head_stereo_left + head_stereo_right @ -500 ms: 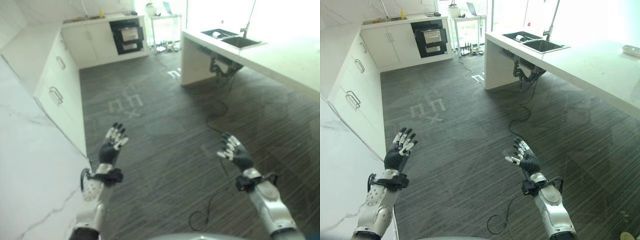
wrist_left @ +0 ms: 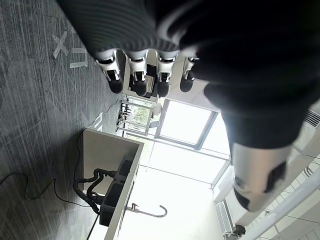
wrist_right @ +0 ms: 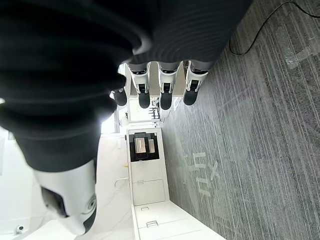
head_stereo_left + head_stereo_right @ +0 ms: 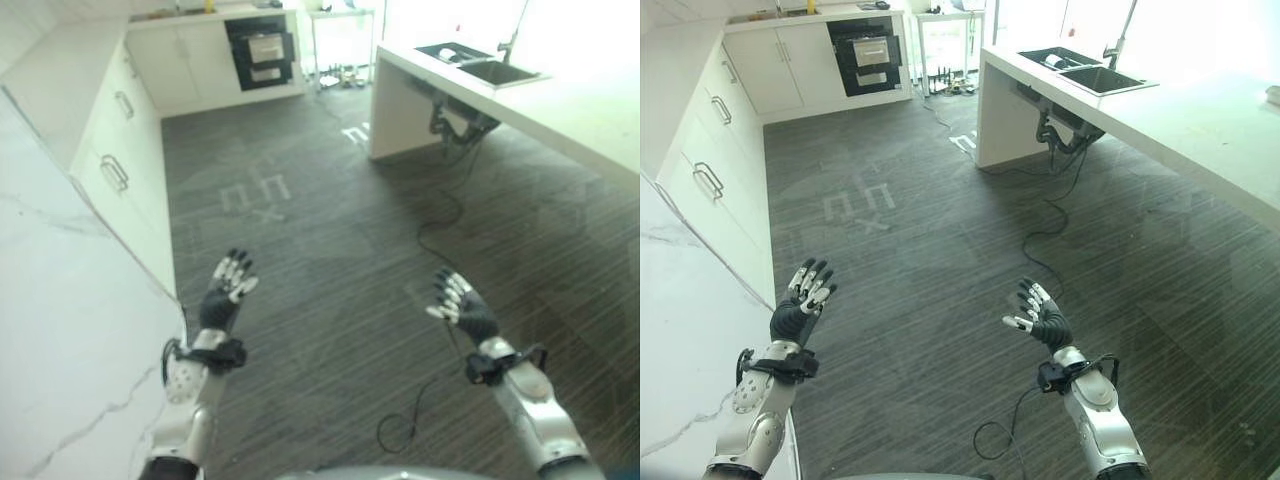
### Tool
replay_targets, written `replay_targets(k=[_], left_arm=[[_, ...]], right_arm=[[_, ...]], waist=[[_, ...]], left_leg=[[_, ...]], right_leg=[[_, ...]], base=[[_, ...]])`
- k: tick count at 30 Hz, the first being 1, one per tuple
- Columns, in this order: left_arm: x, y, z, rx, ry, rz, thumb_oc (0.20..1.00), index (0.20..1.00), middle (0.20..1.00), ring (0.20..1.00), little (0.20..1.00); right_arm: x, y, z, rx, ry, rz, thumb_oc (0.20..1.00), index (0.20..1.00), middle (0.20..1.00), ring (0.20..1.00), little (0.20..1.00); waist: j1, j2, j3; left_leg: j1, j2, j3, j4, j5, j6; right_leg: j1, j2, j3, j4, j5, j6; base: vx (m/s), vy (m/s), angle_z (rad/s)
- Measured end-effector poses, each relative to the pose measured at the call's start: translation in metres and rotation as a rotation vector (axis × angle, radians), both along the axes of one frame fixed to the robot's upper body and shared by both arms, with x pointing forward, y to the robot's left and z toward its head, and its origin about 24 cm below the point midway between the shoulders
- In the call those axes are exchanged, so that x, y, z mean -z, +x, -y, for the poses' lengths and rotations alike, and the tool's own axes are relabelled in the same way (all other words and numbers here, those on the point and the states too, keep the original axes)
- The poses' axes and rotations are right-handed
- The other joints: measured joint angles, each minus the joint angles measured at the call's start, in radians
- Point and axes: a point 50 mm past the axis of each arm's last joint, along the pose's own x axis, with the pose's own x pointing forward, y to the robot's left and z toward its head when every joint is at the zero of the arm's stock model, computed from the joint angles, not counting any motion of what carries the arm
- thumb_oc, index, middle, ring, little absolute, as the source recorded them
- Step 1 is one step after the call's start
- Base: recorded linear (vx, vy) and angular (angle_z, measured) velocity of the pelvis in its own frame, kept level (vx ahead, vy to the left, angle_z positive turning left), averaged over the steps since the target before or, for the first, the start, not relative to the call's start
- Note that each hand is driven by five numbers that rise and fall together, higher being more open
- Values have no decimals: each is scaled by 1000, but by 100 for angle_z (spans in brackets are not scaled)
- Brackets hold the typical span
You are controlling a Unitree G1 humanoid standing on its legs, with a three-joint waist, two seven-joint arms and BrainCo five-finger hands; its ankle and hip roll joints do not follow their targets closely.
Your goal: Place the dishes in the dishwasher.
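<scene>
Dark striped floor point(image 4: 940, 240) takes most of the frame, w/ pale taped marks point(image 4: 855, 208) upper left of centre. White marble-look counter point(image 4: 680, 330) runs down the left edge. White cabinet run point(image 4: 710, 150) w/ bar handles goes up the left side to the upper-left corner, then turns along the far wall. White island counter point(image 4: 1200, 130) cuts across upper right; dbl sink point(image 4: 1090, 72) sunk in its far end, tap point(image 4: 1118, 45) beside it, dark pipes point(image 4: 1065, 125) hanging under. A dish point(image 4: 1055, 61) lies in the sink's far basin, detail too small to tell; another pale item point(image 4: 1272, 95) sits at the right edge on the island. Black built-in appliance w/ closed front point(image 4: 870, 58) at top centre, set in the far cabinets, prob. the dishwasher, well apart from the sink. Small table point(image 4: 948, 30) just right of it, by bright windows. Yellow bottle point(image 4: 810, 6) on the far counter, top left.

Left hand point(image 4: 798, 310) lower left, above the floor right by the marble counter edge, fingers straight and spread wide, holding nothing. Right hand point(image 4: 1040, 320) lower centre-right, above the floor, fingers loosely extended, also empty. Wrist views agree: fingers point(image 2: 137, 70) straight in a row, same for the right point(image 3: 165, 85).
</scene>
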Motion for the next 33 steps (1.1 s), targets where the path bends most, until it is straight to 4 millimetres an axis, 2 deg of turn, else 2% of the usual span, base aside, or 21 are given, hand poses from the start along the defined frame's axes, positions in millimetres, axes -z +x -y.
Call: replay_targets(k=[5,7,8,10,11,14,15,17,19,20,21,23,24,25,27,28,29,30,31,32,33], left_arm=[[0,1,2,11,-1,-1,1000,1000,1000,1000,1000],[1,4,5,26,-1,-6,1000,1000,1000,1000,1000],[2,8,8,40,1,-8,1000,1000,1000,1000,1000],[1,9,5,42,19,-12,1000,1000,1000,1000,1000],[0,9,3,38,24,-15,1000,1000,1000,1000,1000],[-4,13,-1,31,33,-6,1000,1000,1000,1000,1000],[-3,13,0,34,31,-14,1000,1000,1000,1000,1000],[3,14,3,46,28,-42,1000,1000,1000,1000,1000],[16,11,2,36,22,-102,1000,1000,1000,1000,1000],[18,8,2,40,19,-106,1000,1000,1000,1000,1000],[20,1,4,47,9,-111,1000,1000,1000,1000,1000],[21,-3,4,51,9,-118,1000,1000,1000,1000,1000],[24,-3,8,64,-5,-134,1000,1000,1000,1000,1000],[24,-2,13,83,-7,-137,1000,1000,1000,1000,1000],[21,0,16,97,-9,-124,1000,1000,1000,1000,1000],[16,1,17,105,-8,-103,1000,1000,1000,1000,1000],[10,2,18,111,-11,-79,1000,1000,1000,1000,1000],[9,2,17,107,-20,-77,1000,1000,1000,1000,1000],[10,1,19,101,-50,-74,1000,1000,1000,1000,1000],[6,2,22,117,-50,-57,1000,1000,1000,1000,1000],[7,1,19,109,-44,-61,1000,1000,1000,1000,1000]], right_arm=[[0,1,-1,4,24,2,1000,1000,1000,1000,1000],[-1,1,-1,3,23,6,1000,1000,1000,1000,1000],[-3,3,-2,0,22,14,1000,1000,1000,1000,1000],[-1,1,-5,-17,23,7,1000,1000,1000,1000,1000],[-2,1,-6,-22,23,8,1000,1000,1000,1000,1000],[-7,-2,-8,-28,29,29,1000,1000,1000,1000,1000],[-6,-3,-8,-26,29,26,1000,1000,1000,1000,1000],[-5,-3,-8,-25,30,25,1000,1000,1000,1000,1000],[-1,-8,-7,-19,31,6,1000,1000,1000,1000,1000],[3,-14,-5,-11,37,-7,1000,1000,1000,1000,1000],[13,-28,-2,-1,34,-50,1000,1000,1000,1000,1000],[12,-27,-2,0,33,-46,1000,1000,1000,1000,1000],[5,-20,1,-5,11,-21,1000,1000,1000,1000,1000],[-1,-12,1,-17,-2,4,1000,1000,1000,1000,1000],[-14,1,1,-34,-21,55,1000,1000,1000,1000,1000],[-18,5,3,-31,-26,72,1000,1000,1000,1000,1000],[-21,6,6,-20,-29,81,1000,1000,1000,1000,1000],[-20,6,7,-21,-31,77,1000,1000,1000,1000,1000],[-16,0,10,-20,-33,56,1000,1000,1000,1000,1000],[-16,-1,12,-19,-27,55,1000,1000,1000,1000,1000],[-16,0,10,-24,-13,58,1000,1000,1000,1000,1000]], waist=[[-3,9,31],[-5,37,58],[-3,56,83],[-7,45,104],[-6,39,106],[-8,26,100],[-16,25,101],[-47,25,101],[-77,14,112],[-84,14,112],[-87,3,111],[-87,-4,98],[-94,46,92],[-95,68,90],[-104,72,85],[-105,73,82],[-106,64,72],[-106,49,56],[-102,29,22],[-74,-18,31],[-57,-61,54]], left_leg=[[3,-7,0,0,-19,25],[4,5,3,1,-16,39],[2,14,7,7,-13,49],[8,-4,15,28,-26,73],[16,-16,20,26,-27,75],[21,-31,19,25,-27,68],[20,-37,15,27,-34,68],[23,-41,-5,34,-49,72],[97,-58,-23,62,-121,65],[121,-60,-38,74,-148,60],[167,-57,-63,104,-202,58],[211,-47,-84,109,-249,28],[239,12,-90,114,-275,-9],[245,45,-80,137,-260,-35],[253,81,-54,188,-211,-103],[248,98,-46,231,-198,-122],[200,112,-33,372,-178,-153],[129,128,-24,536,-121,-204],[-80,140,-37,879,125,-237],[-390,120,-23,1242,133,-162],[-472,103,10,1250,78,-88]], right_leg=[[-26,-14,-4,71,-15,26],[-109,-18,-29,239,-28,44],[-194,-35,-67,407,-29,47],[-304,-96,-89,614,-49,52],[-322,-118,-90,635,-69,52],[-304,-131,-89,409,-86,65],[-304,-130,-83,310,-69,92],[-332,-131,-67,158,26,133],[-367,-139,-17,-7,144,155],[-365,-142,-19,-7,141,155],[-355,-141,0,85,121,127],[-352,-127,-8,180,102,107],[-332,-72,-25,207,138,15],[-316,-42,-43,229,120,-40],[-272,-9,-59,232,65,-66],[-246,8,-60,226,42,-71],[-210,30,-56,204,7,-79],[-173,41,-50,177,0,-96],[-145,64,-30,150,-37,-145],[-134,50,11,149,-65,-188],[-107,35,29,139,-50,-155]], base=[[-17,159,0],[-28,198,-4],[28,136,-5],[128,6,-9],[200,-102,-13],[281,-170,-3],[316,-183,12],[409,-231,21],[666,-371,23],[799,-465,52],[495,-307,53],[571,-385,35],[485,-345,26],[335,-253,22],[343,-312,-2],[278,-304,-12],[312,-382,-19],[356,-454,-28],[412,-408,-56],[331,-233,-70],[287,-41,-96]])
